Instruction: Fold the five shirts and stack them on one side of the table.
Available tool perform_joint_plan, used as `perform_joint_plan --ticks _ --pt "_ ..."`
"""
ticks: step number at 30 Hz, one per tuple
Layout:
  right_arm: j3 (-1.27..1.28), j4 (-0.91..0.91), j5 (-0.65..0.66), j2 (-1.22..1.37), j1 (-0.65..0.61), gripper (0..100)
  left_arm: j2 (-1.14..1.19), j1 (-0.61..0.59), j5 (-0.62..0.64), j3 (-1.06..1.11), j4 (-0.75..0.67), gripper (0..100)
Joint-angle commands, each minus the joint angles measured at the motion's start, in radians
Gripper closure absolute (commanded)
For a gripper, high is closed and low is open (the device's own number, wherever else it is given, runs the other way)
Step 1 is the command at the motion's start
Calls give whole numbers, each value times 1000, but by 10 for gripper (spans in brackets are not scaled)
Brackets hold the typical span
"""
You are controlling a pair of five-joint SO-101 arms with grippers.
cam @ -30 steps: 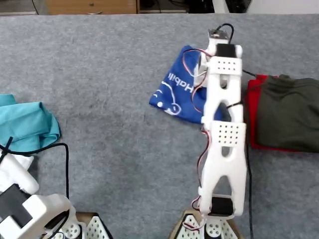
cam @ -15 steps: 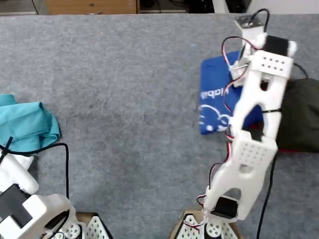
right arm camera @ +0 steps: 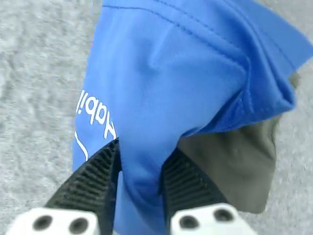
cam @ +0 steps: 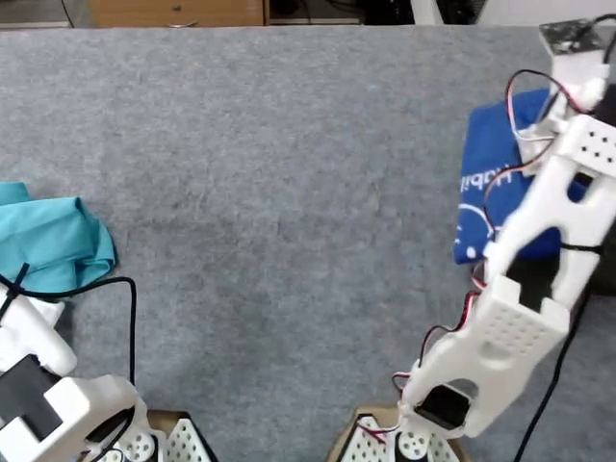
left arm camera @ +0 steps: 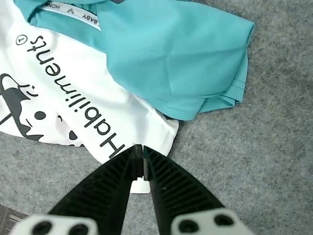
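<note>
Under our right pincer (right arm camera: pixel 139 171), clamped on the blue shirt (right arm camera: pixel 171 83), we now see the olive shirt (right arm camera: pixel 234 161) after a swing across the counter (cam: pixel 241 192); drop likely next. Left pincer (left arm camera: pixel 142 159) together.

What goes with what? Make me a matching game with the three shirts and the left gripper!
Things:
1. blue shirt
2. teal shirt
3. white shirt
4. left gripper

Descriptions:
A. closed, tip at the white shirt's edge
B. dark print, partly under another shirt
C. pinched in the right gripper
D. lying over part of the white shirt

Pairs: 1-C, 2-D, 3-B, 4-A
</note>
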Motion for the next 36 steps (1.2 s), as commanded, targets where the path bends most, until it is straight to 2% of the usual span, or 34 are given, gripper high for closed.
perform_joint_plan --ticks 1,11,16,18,21,24,31,33,36 --pt "4 -37 8 -64 54 996 -41 12 0 -17 9 981" --pt "-7 -87 95 73 140 996 -42 9 0 -17 9 981" --pt "-5 -206 152 125 196 990 -42 11 0 -17 9 981" --pt "-5 -221 219 147 213 948 -42 11 0 -17 9 981" --pt "-5 -224 295 157 243 822 -42 11 0 -17 9 981" --pt "-28 -224 281 157 266 744 -42 11 0 -17 9 981" --pt "-320 -58 160 163 228 745 -42 21 0 -15 9 981" --pt "-352 14 130 163 189 746 -42 32 0 -15 9 981" --pt "-303 14 87 163 160 786 -42 44 2 -15 9 981"
